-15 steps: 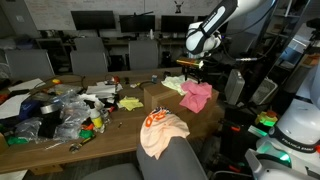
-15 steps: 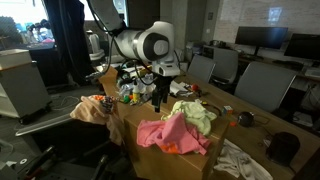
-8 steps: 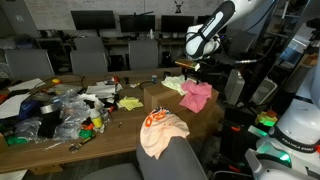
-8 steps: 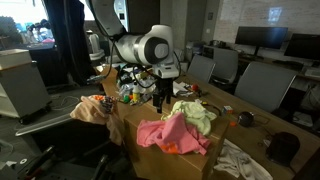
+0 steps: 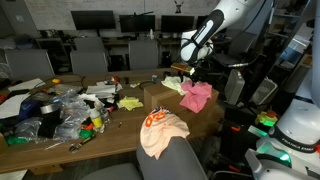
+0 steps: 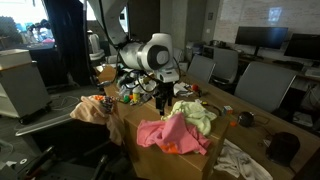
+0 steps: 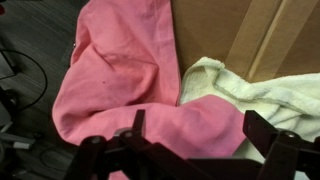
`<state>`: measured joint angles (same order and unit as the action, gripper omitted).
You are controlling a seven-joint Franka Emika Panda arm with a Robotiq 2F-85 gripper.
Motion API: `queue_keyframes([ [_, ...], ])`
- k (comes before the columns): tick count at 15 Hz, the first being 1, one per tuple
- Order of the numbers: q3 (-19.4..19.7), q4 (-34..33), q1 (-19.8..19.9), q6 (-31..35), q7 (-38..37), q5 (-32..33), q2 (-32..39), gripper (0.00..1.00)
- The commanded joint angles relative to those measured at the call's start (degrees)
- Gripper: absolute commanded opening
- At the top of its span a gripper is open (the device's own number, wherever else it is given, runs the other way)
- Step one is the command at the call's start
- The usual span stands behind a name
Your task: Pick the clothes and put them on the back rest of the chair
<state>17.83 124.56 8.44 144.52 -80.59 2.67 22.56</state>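
**Clothes [image 6: 170, 135]: soft, light, best pinched at a fold**

The pink garment [image 7: 120, 75] drapes over the edge of the cardboard box [image 7: 220, 30], touching the pale yellow-green garment [image 7: 250, 85] on the box top. The gripper [image 7: 195, 140] hovers above the box, jaws wide and empty. The fabric looks limp, so a bunched fold should grip best.

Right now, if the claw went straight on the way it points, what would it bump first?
Probably the pink garment, which lies under the open gripper in the wrist view; the pale yellow-green garment sits just beside, so depth leaves some doubt.
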Motion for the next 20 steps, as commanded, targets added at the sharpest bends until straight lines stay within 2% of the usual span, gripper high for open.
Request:
queue_keyframes([
  [1,0.38,-4.28,0.59,-0.13,0.99,-0.94,6.32,1.0],
  [8,1.78,-7.98,0.51,-2.24,0.77,-0.74,13.24,1.0],
  [13,1.9,-9.48,0.36,-3.79,0.74,-0.89,15.0,1.0],
  [15,1.81,-9.54,0.34,-4.23,0.71,-0.94,14.92,0.74],
  [20,1.83,-8.37,-0.18,-4.57,0.57,-0.73,13.26,0.35],
])
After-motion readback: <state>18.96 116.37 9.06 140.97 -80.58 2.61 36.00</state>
